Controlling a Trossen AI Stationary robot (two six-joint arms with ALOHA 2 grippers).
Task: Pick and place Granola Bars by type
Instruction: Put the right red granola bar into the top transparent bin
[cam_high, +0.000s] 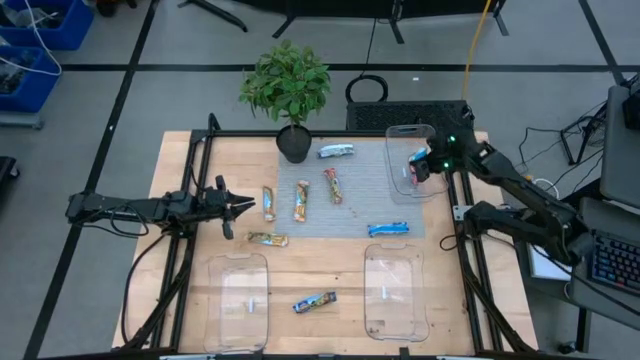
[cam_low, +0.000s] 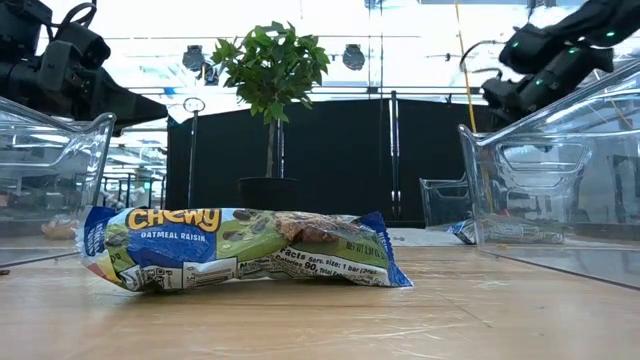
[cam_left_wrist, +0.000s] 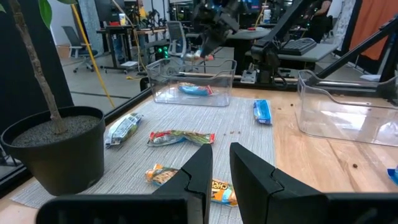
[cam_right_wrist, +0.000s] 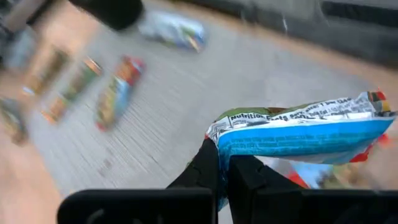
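Several granola bars lie flat on the grey mat (cam_high: 350, 215): a blue-silver one (cam_high: 335, 151), a red one (cam_high: 331, 185), an orange one (cam_high: 301, 200) (cam_high: 268, 203) and a blue one (cam_high: 388, 229). A gold bar (cam_high: 267, 239) lies at the mat's left edge. A blue Chewy bar (cam_high: 314, 301) (cam_low: 240, 250) lies on the bare wood near the front. My right gripper (cam_high: 420, 166) (cam_right_wrist: 224, 163) hangs over the far right clear tray (cam_high: 410, 135), shut on a blue bar (cam_right_wrist: 298, 134). My left gripper (cam_high: 240, 204) (cam_left_wrist: 221, 163) waits at the left, narrowly open, touching nothing. My right gripper pinches the blue bar by one end of its wrapper (cam_right_wrist: 219, 135) between its two fingers. The fingers slant down from the table's right side. The bar sticks out sideways from the fingers, lifted clear above the far right tray.
Two clear trays stand near the front edge, left (cam_high: 238, 300) and right (cam_high: 396, 292). A potted plant (cam_high: 288, 95) stands at the mat's far left corner. The far right tray holds another blue bar (cam_left_wrist: 196, 89). Black frame rails run along both table sides.
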